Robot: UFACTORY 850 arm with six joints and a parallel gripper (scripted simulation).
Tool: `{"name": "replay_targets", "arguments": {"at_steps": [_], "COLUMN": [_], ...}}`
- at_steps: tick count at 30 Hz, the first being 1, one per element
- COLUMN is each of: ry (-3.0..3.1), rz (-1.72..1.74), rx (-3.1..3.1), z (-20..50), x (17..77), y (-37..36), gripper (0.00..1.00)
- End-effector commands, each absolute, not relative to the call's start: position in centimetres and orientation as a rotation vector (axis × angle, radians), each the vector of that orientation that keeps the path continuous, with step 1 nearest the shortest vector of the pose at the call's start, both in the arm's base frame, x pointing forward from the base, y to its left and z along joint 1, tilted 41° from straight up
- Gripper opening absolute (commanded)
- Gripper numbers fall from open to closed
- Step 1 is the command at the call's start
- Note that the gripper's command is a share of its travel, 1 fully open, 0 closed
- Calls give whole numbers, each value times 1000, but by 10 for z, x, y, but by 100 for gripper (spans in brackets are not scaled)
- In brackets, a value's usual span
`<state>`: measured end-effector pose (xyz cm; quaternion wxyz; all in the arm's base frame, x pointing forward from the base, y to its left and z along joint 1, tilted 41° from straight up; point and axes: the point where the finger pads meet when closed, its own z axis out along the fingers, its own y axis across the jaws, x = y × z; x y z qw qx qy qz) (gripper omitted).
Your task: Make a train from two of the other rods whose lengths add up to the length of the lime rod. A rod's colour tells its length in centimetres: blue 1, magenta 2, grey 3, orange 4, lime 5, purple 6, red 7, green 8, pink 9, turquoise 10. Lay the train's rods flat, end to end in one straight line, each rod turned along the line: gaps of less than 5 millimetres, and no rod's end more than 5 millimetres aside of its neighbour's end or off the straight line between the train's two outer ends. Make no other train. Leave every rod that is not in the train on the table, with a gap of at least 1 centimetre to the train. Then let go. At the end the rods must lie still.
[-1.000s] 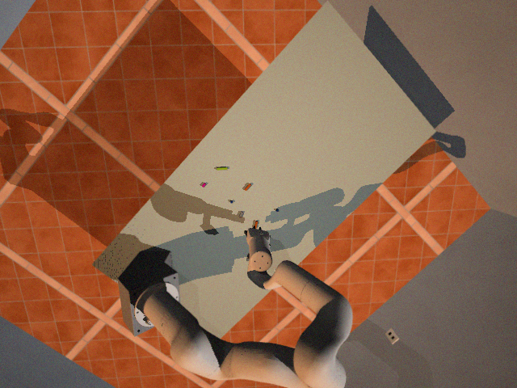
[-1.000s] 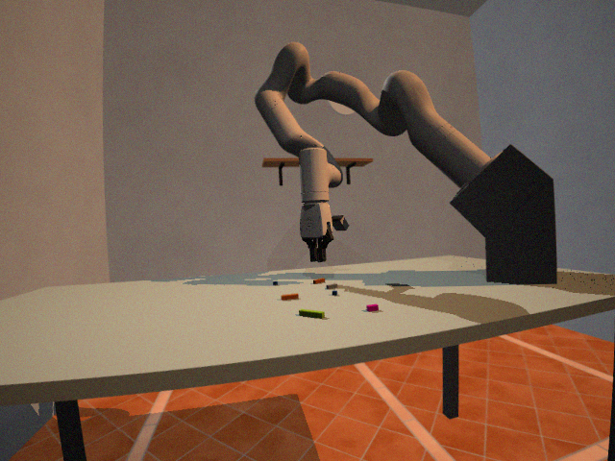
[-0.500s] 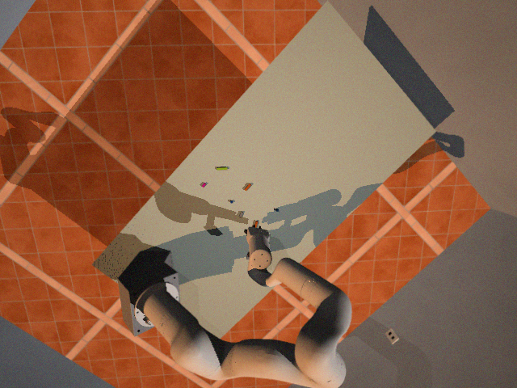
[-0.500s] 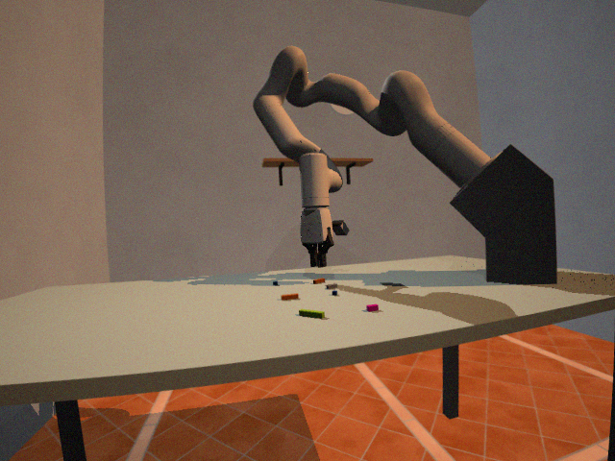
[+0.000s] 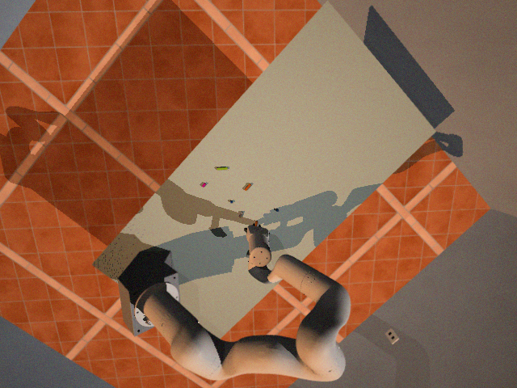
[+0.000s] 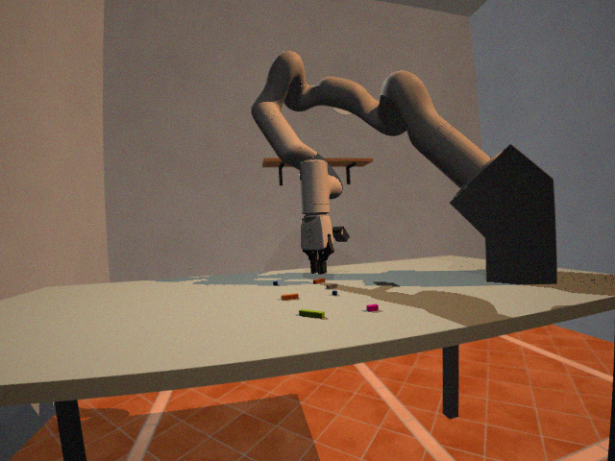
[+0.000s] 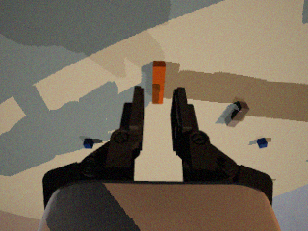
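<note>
Pickup at hand: the xArm gripper (image 5: 256,227) (image 6: 318,272) (image 7: 158,100) hangs above the near orange rod (image 5: 256,223) (image 6: 318,280) (image 7: 159,82) at lower centre of the top frame, fingers partly apart and clamped on nothing. The lime rod (image 5: 221,168) (image 6: 311,313), the measure, lies left of centre in that frame, the magenta rod (image 5: 203,183) (image 6: 372,307) below it and the other orange rod (image 5: 247,186) (image 6: 289,296) to its lower right. In the wrist view the grey rod (image 5: 241,213) (image 6: 331,286) (image 7: 237,114) sits right of the fingers, one blue rod (image 5: 231,201) (image 6: 334,292) (image 7: 262,142) at far right, another blue rod (image 5: 277,210) (image 6: 275,282) (image 7: 89,142) at left — no train yet made. Orange plus blue would match lime; the next move likely calls for lowering squarely astride the orange, then closing — a skewed descent could nudge it

The gripper (image 5: 257,226) (image 6: 318,272) (image 7: 158,100) has sunk towards six o'clock, closer to the orange rod (image 5: 256,222) (image 6: 318,280) (image 7: 159,76) below.
</note>
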<state>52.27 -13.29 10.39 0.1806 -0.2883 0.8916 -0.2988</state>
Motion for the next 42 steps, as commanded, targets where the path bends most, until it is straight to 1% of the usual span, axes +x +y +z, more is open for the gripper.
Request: {"name": "replay_targets", "arguments": {"at_steps": [1,42], "ry": [2518,2518], "rz": [-844,-844], "rx": [-814,-814], "z": [100,95], "x": [526,529], "y": [-135,-138], "gripper": [24,24]}}
